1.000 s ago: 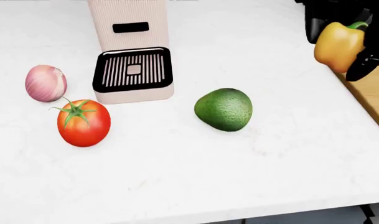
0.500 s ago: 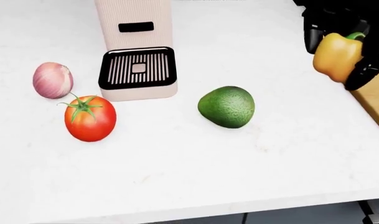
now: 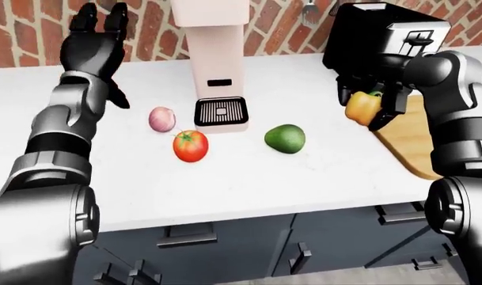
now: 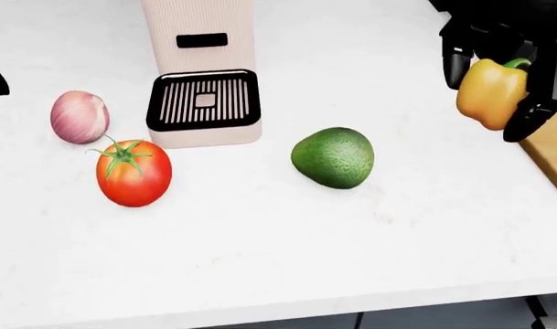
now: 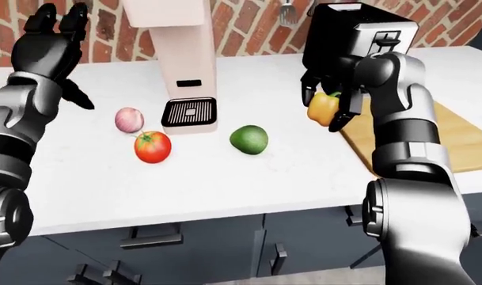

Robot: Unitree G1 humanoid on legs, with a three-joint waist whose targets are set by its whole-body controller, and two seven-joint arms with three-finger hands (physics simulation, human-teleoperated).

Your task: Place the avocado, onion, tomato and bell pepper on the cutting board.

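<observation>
Bell pepper (image 4: 491,94) in right robot hand (image 4: 509,75) (lifted)

The right hand (image 5: 333,101) is raised on a bent arm at the right, fingers closed around the bell pepper (image 4: 490,94). The left hand (image 3: 96,37) is lifted high at the far left, fingers spread and empty.

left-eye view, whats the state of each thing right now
bell pepper: held in right hand, off the counter
avocado: loose on counter
tomato: loose on counter
onion: loose on counter
cutting board: bare where visible
left hand: raised, open, empty
</observation>
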